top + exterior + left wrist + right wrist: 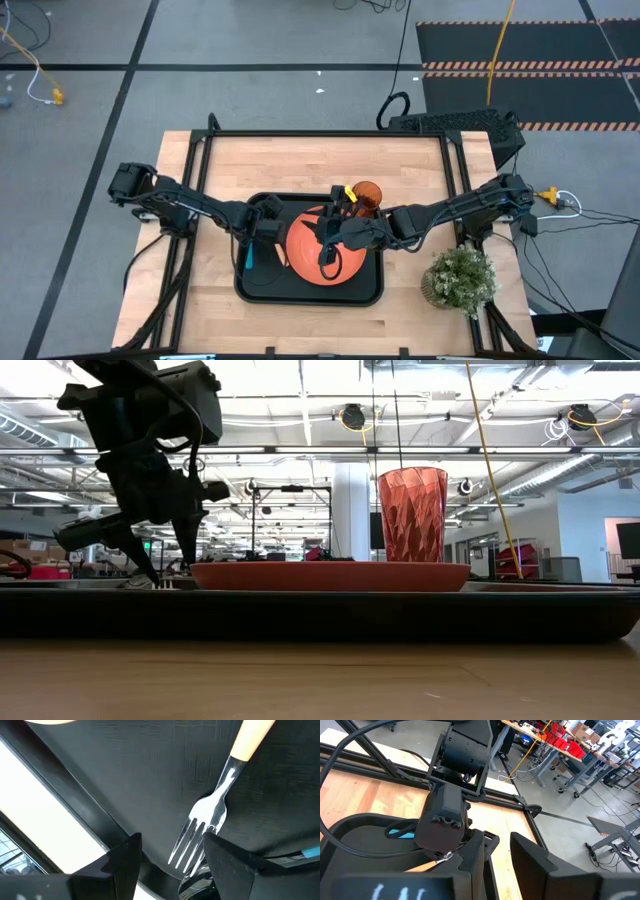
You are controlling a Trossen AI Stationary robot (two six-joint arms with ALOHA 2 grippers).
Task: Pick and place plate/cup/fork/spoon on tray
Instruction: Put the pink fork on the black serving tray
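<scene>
Wooden table [320, 160], potted plant [458, 277] beside tray [365, 290], left gripper [170, 862] spread over fork [210, 810].

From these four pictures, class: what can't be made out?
- Spoon: high view, mostly under left gripper; only a blue sliver shows.
- Fork: left wrist view, handle end cut by the edge.
- Right gripper: over the plate; whether it holds anything can't be told.
- Tray floor: low view, hidden behind its rim.

We are in a large robotics lab or workshop: open ceiling with strip lights [300, 400] and pipes, grey floor taped in black lines [140, 50], workbenches [555, 750] crowded with red bins, cables [500, 50] trailing across the floor
</scene>
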